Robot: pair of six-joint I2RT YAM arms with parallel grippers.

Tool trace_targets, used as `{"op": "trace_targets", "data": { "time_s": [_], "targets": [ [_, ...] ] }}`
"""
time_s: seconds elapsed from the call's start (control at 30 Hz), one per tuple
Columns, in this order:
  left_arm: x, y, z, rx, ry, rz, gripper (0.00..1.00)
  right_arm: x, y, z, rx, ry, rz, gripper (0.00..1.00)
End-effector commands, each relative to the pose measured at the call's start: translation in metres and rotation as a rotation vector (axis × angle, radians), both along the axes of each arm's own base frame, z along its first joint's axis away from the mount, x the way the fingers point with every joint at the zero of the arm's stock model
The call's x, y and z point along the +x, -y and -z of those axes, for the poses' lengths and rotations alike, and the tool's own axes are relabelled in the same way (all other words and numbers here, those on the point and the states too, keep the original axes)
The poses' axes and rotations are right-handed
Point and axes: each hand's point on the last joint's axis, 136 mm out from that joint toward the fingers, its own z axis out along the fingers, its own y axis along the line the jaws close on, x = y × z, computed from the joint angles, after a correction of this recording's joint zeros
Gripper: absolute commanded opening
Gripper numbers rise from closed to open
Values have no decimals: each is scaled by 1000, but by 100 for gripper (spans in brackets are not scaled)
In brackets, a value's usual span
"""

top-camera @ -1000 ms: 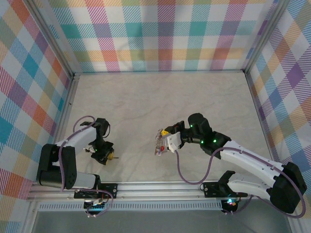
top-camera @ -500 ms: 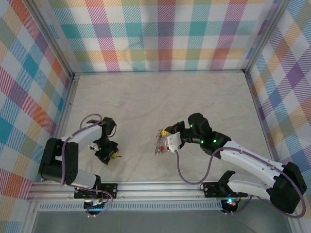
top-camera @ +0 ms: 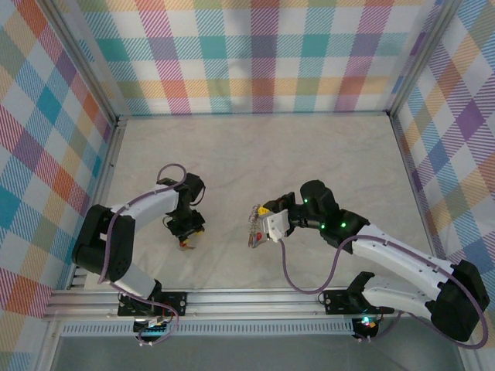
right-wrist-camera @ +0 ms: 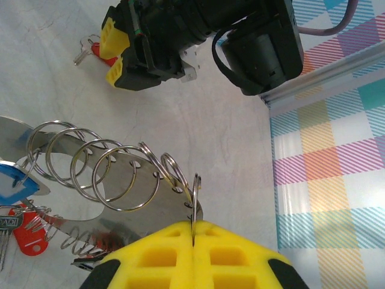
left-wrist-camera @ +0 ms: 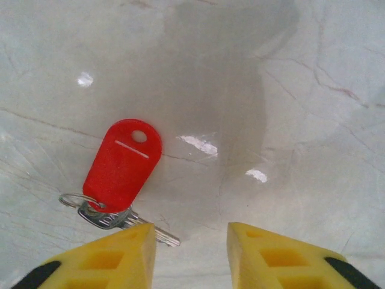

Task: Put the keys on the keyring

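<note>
A key with a red plastic tag [left-wrist-camera: 123, 162] and a small ring lies flat on the pale table. My left gripper [left-wrist-camera: 191, 253] hovers just above it, open, and the key's blade tip pokes out beside the left finger [left-wrist-camera: 114, 259]. In the top view the left gripper [top-camera: 188, 238] is left of centre. My right gripper [right-wrist-camera: 194, 232] is shut on one ring of the keyring [right-wrist-camera: 150, 192], a silver strip carrying several split rings. A blue-tagged key [right-wrist-camera: 15, 180] and a red-tagged key [right-wrist-camera: 27, 241] hang from it. The right gripper [top-camera: 260, 220] holds the keyring [top-camera: 253, 234] mid-table.
Plaid walls and an aluminium frame [top-camera: 255, 297] box in the table [top-camera: 255, 154]. Purple cables [top-camera: 288, 270] loop off both arms. The right wrist view also takes in the left gripper [right-wrist-camera: 114, 53], a short gap from the keyring.
My left arm has swung right and a little away from its base, toward the middle of the table. The right arm and keyring have stayed put.
</note>
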Motion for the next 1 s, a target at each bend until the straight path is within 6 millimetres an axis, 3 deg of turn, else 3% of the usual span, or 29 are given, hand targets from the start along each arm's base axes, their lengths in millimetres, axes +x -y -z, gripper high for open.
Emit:
{"op": "trace_targets", "data": {
  "time_s": [0.0, 0.1, 0.17, 0.27, 0.37, 0.47, 0.73, 0.97],
  "targets": [
    [-1, -13, -26, 45, 45, 176, 43, 2, -3, -35, 81, 43, -2, 0],
    [5, -4, -37, -69, 93, 272, 54, 1, -3, -36, 81, 44, -3, 0],
    [7, -15, -37, -70, 119, 245, 58, 1, -3, -37, 84, 45, -5, 0],
    [-3, -41, -19, -134, 41, 33, 60, 0, -3, -39, 89, 47, -6, 0],
    [-13, -34, 1, -288, 11, -79, 63, 0, -3, -39, 93, 49, -9, 0],
    [-10, -25, 10, -361, 26, -104, 65, 0, -4, -41, 97, 52, -12, 0],
    [-19, -9, 22, -463, 15, -138, 56, 1, -4, -40, 94, 46, -9, 0],
    [-11, -2, 12, -490, 89, -74, 48, 2, -6, -40, 97, 39, -11, 0]
  ]
}}
